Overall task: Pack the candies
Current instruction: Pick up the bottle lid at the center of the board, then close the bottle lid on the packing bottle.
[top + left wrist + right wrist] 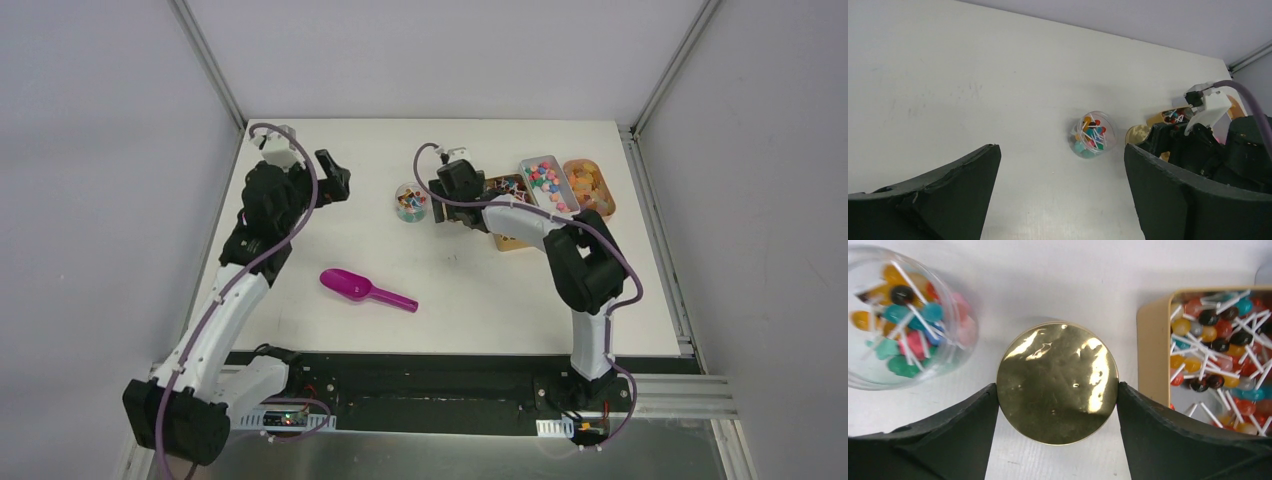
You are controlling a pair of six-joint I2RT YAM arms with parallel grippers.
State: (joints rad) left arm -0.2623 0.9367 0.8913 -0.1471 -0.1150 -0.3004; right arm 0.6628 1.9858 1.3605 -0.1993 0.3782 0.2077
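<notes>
I'm seeing right gripper [1058, 390] clamping the gold lid [1057, 375] between its jaws. Left gripper [1062, 152] is hanging wide open, jar [1092, 134] beyond its jaws.

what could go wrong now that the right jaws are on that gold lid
1. The right jaws touch the gold lid only at its thin rim, on two opposite sides. It is round and shiny, so it may slip or tip when lifted.
2. The clear jar stands close on one side and the tan tray on the other. A sideways swing could knock the jar or catch the tray's wall.
</notes>
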